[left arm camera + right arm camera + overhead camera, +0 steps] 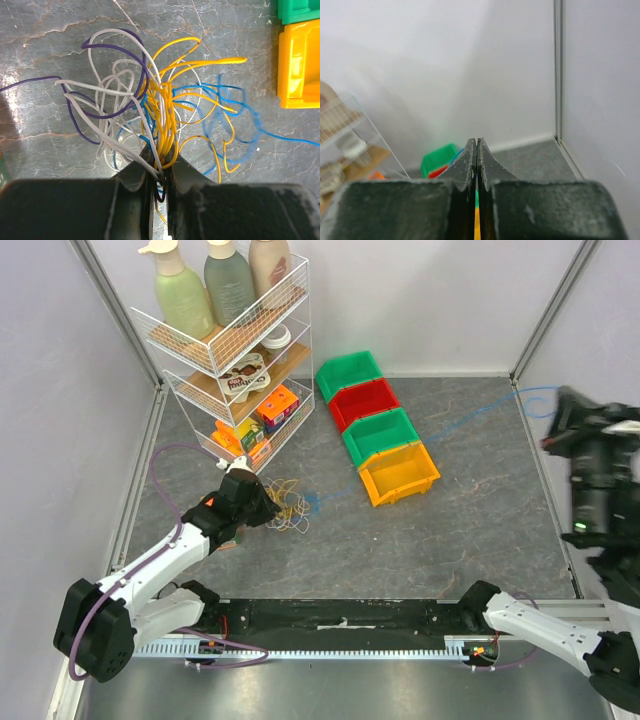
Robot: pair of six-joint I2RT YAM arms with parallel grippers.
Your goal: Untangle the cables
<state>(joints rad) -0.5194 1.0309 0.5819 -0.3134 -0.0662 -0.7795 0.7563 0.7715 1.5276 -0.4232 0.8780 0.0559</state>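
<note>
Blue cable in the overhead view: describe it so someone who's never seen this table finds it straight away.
Find the yellow bin, nearest in the row mid-table. A thin line crosses there, from the tangle at the left gripper up to the shut right gripper: the blue cable. It alone is stretched out; the rest lie bunched.

I saw the cables [288, 508] lying as one loose knot on the worktop [450, 540]. The white wire [107, 80], purple wire [117, 50], yellow wire [170, 112] and blue wire [225, 107] crossed in thin loops. Their gathered strands were pinched in the left end effector [160, 167]. The blue wire trailed off far right.
</note>
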